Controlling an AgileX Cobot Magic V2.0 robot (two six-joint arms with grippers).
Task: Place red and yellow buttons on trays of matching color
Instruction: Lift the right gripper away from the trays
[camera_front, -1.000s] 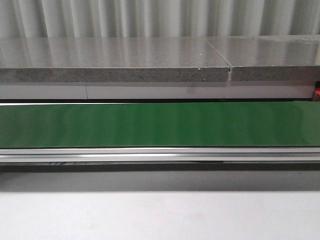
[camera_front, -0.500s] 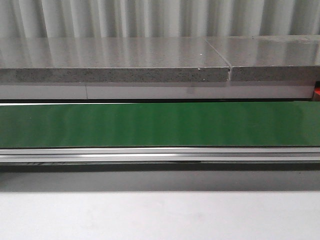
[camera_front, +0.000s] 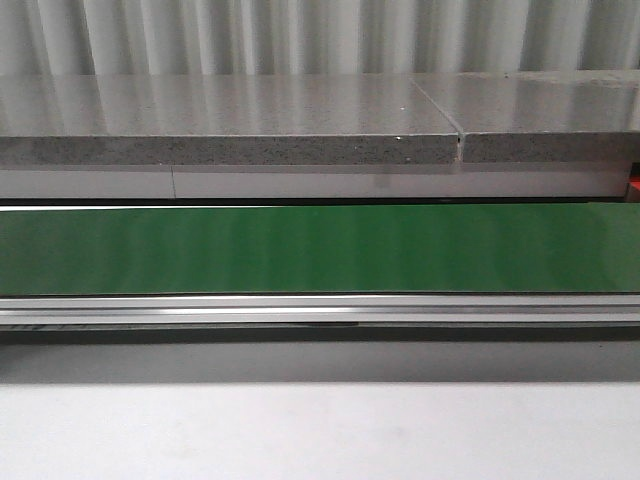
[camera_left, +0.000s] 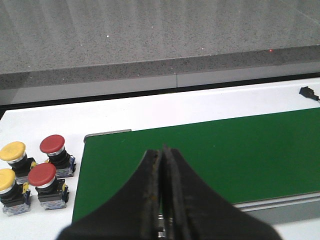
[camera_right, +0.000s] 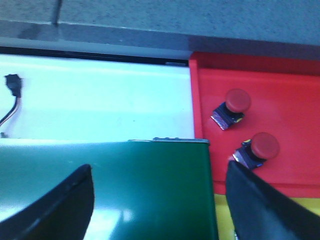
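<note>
With the left claw (camera_left: 161, 200) hanging closed and empty, right claw (camera_right: 157, 200) gaping empty, four buttons (camera_left: 40, 172) are waiting off the belt (camera_left: 210, 160), risking a blind, misjudged grab.

The front view is taken low and level, facing forward across the white table (camera_front: 320, 430); the green conveyor belt (camera_front: 320, 250) is seen edge-on as a wide band, with the grey stone counter (camera_front: 230, 120) behind it. Neither arm is caught there. The left wrist view is taken from above one end of the belt (camera_left: 210, 155), looking down and forward toward the same counter (camera_left: 150, 35). The right wrist view is held closer, looking down on the belt's other end (camera_right: 105, 185) beside the red tray (camera_right: 290, 90). The belt and the counter are shared by all three views.
</note>
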